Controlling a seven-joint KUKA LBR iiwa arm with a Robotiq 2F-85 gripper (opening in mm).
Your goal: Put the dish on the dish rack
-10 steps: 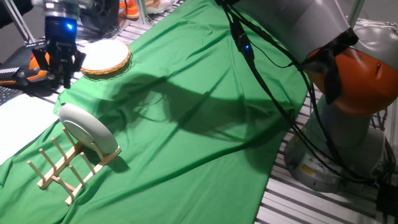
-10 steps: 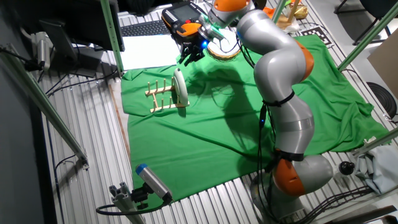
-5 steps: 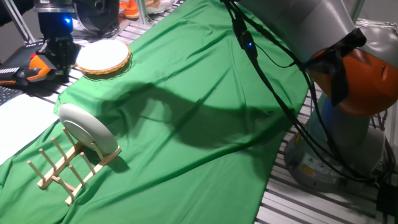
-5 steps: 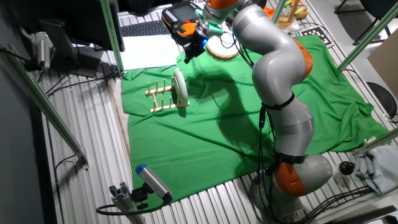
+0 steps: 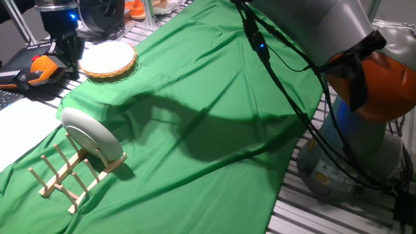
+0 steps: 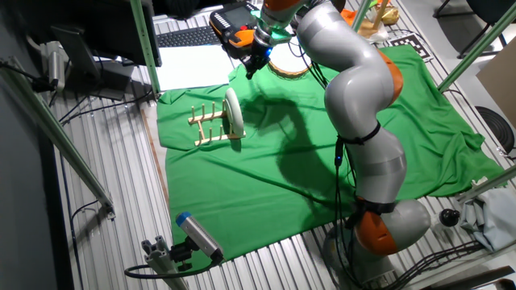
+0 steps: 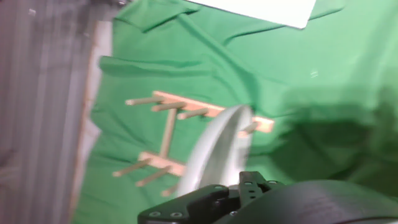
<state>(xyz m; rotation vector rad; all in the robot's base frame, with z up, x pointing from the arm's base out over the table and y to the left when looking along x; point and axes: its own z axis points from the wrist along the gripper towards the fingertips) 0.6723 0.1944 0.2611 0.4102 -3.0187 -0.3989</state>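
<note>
Standing in dish rack [image 5: 65, 174], dish [image 5: 91, 133] well apart from fingers [image 5: 67, 47].

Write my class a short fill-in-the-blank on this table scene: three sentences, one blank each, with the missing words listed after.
1. The plain white round dish stands on edge in the light wooden ____ rack.
2. The cloth under them is ____.
3. The white disc with the woven tan ____ rim lies flat on that cloth.

Missing words: dish; green; wicker

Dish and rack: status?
Gripper up beside the wicker-rimmed disc, jaws shut. Dish standing on edge in dish rack. Nothing in the way.
</note>
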